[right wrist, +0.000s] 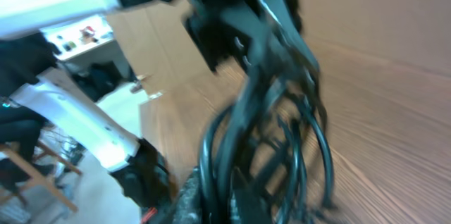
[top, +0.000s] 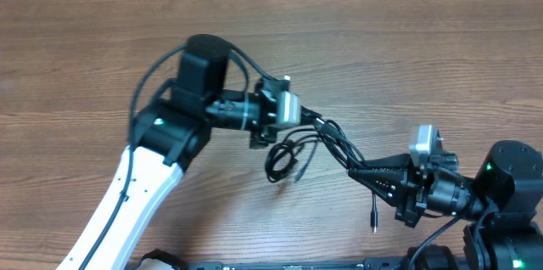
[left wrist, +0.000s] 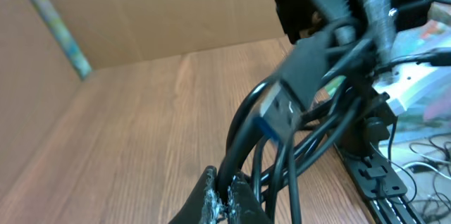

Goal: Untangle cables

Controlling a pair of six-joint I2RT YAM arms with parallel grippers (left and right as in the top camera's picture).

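Black cables (top: 336, 139) join left gripper (top: 314, 118) and right gripper (top: 356, 170)

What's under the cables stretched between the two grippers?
Wooden table shows through the loops of the cables. Whatever lies directly under the strands, the left gripper and the right gripper is covered.
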